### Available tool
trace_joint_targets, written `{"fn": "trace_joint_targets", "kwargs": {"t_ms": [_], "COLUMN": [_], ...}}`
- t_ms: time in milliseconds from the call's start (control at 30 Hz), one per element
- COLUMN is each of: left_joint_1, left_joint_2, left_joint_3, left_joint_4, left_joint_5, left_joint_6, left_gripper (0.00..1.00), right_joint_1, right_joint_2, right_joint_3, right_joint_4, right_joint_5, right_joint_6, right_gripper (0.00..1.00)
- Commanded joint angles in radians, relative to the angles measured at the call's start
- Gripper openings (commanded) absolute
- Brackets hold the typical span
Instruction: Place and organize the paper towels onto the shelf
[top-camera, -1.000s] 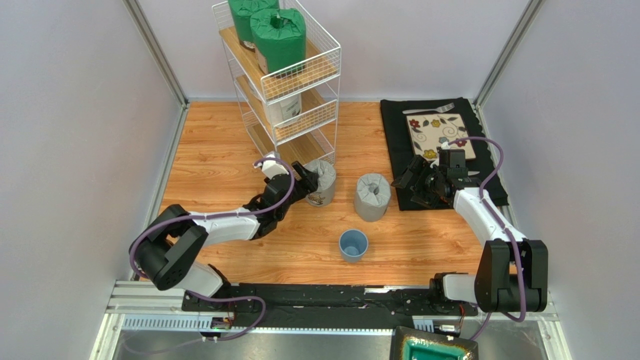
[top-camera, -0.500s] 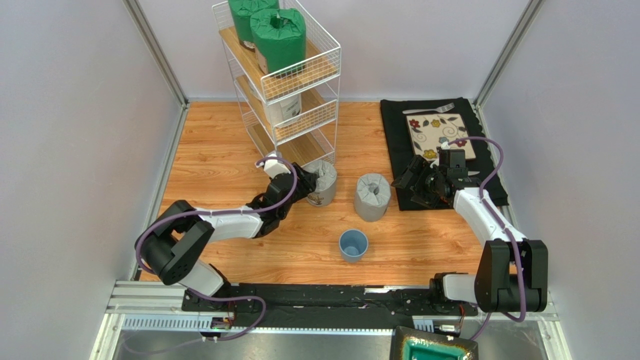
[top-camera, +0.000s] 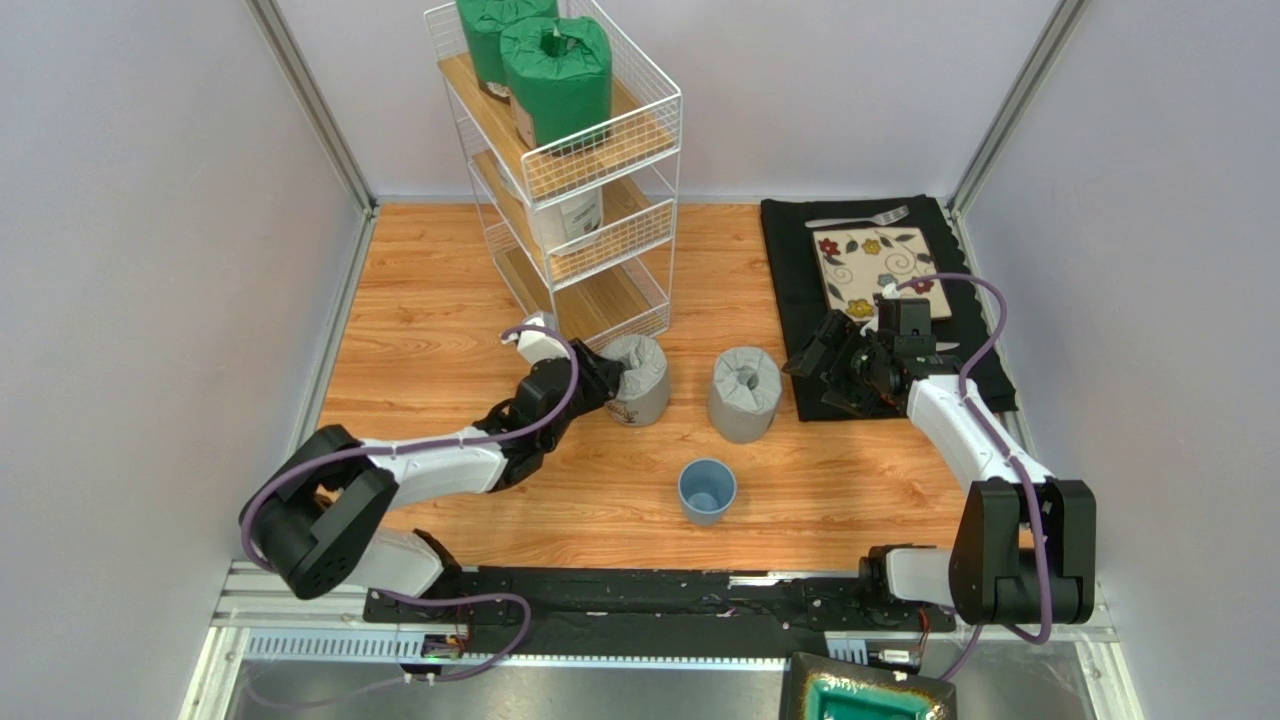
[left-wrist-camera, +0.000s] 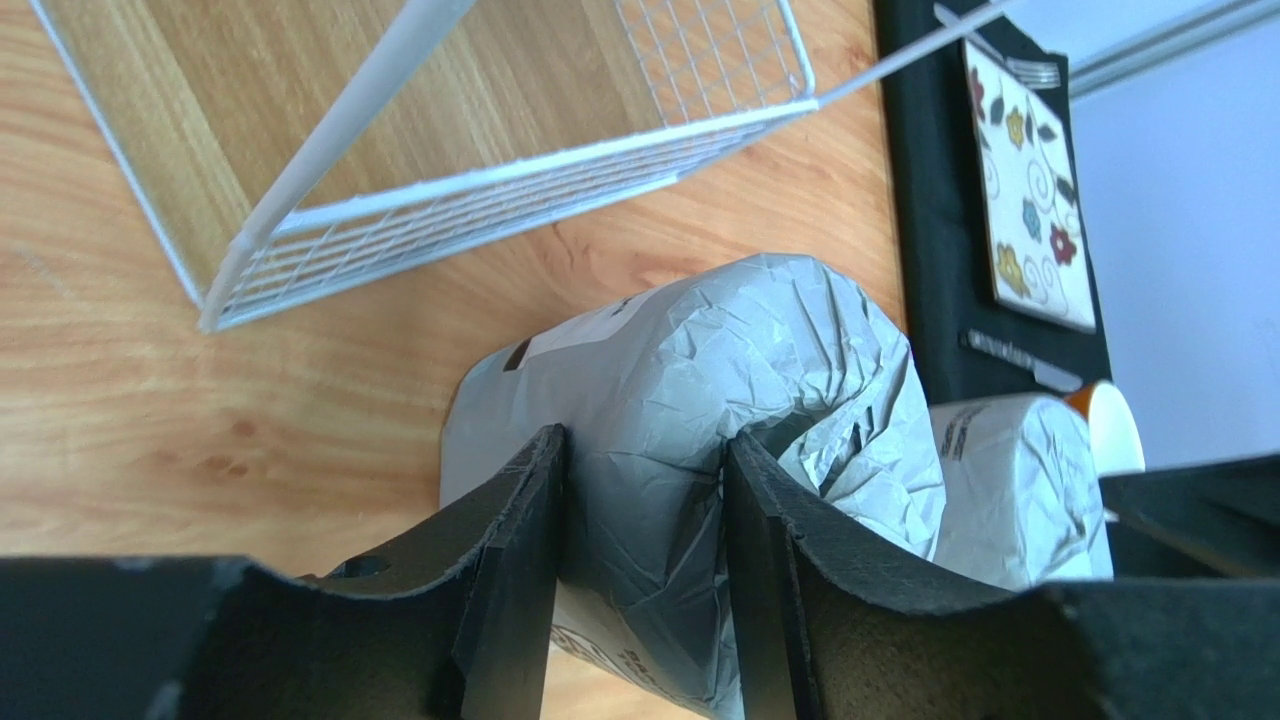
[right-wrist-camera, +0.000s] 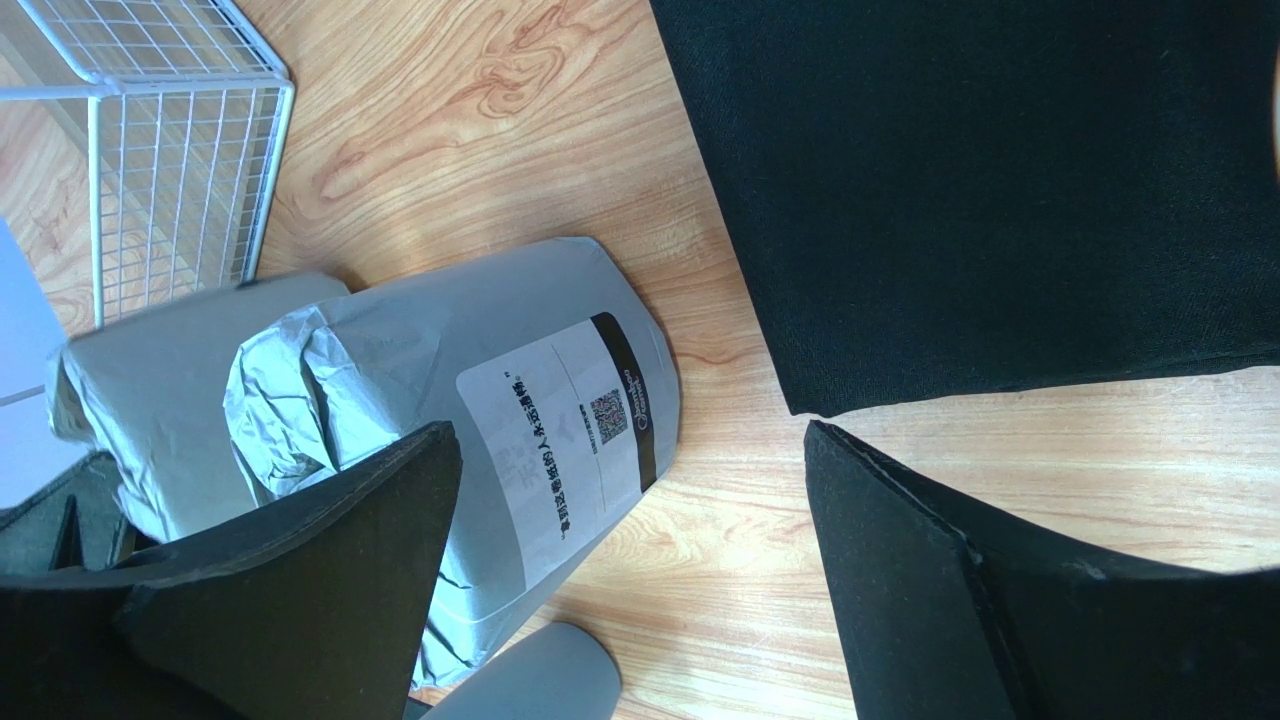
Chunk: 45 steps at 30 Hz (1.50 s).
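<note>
Wooden table (top-camera: 421, 315), and by the shelf (top-camera: 646, 158) the left gripper (left-wrist-camera: 643, 510) clamps a grey roll (left-wrist-camera: 721, 360), right gripper (right-wrist-camera: 628, 450) gaping empty, second grey roll (top-camera: 745, 393) waiting, green rolls (top-camera: 556, 75) already shelved.

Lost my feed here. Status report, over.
Left pincer shut on grey roll, by the shelf foot. Right pincer open, holding nothing. Second grey roll and blue cup sit aside, not blocking.

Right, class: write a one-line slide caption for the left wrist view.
Left gripper clamped on a grey paper towel roll, the white wire shelf just beyond it.
</note>
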Motion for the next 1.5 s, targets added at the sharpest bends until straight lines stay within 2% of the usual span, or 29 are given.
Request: {"fn": "trace_joint_targets", "kwargs": {"t_ms": [0, 100, 233, 467, 600, 700, 900, 1067, 1467], "left_joint_1": [-0.002, -0.002, -0.002, -0.001, 0.015, 0.073, 0.278, 0.43, 0.571], "left_joint_2": [-0.128, -0.205, -0.346, -0.676, -0.817, -0.849, -0.791, -0.703, -0.364], "left_joint_3": [-0.025, -0.036, -0.091, -0.247, -0.295, -0.318, -0.271, -0.235, -0.015], "left_joint_4": [-0.053, -0.147, -0.289, -0.478, -0.503, -0.461, -0.466, -0.363, -0.132], "left_joint_5": [0.059, 0.087, 0.057, -0.138, -0.258, -0.244, -0.103, 0.016, 0.136], "left_joint_6": [0.026, 0.051, 0.066, 0.075, 0.097, 0.147, 0.172, 0.192, 0.264], "left_gripper": [0.41, 0.41, 0.4, 0.42, 0.42, 0.43, 0.43, 0.43, 0.42], "right_joint_1": [-0.002, -0.002, -0.002, -0.002, -0.001, -0.002, -0.002, -0.002, -0.002], "right_joint_2": [0.008, 0.008, 0.009, 0.015, 0.019, 0.014, 0.005, 0.003, -0.003], "right_joint_3": [0.006, 0.01, 0.017, 0.032, 0.033, 0.033, 0.033, 0.034, 0.043], "right_joint_4": [0.022, 0.022, 0.024, 0.024, 0.025, 0.024, 0.018, 0.015, -0.002], "right_joint_5": [-0.011, -0.014, -0.014, -0.028, -0.039, -0.042, -0.04, -0.037, -0.022], "right_joint_6": [-0.006, -0.003, 0.001, 0.009, 0.012, 0.012, 0.012, 0.011, 0.003], "right_gripper": [0.88, 0.88, 0.88, 0.88, 0.88, 0.88, 0.88, 0.87, 0.87]}}
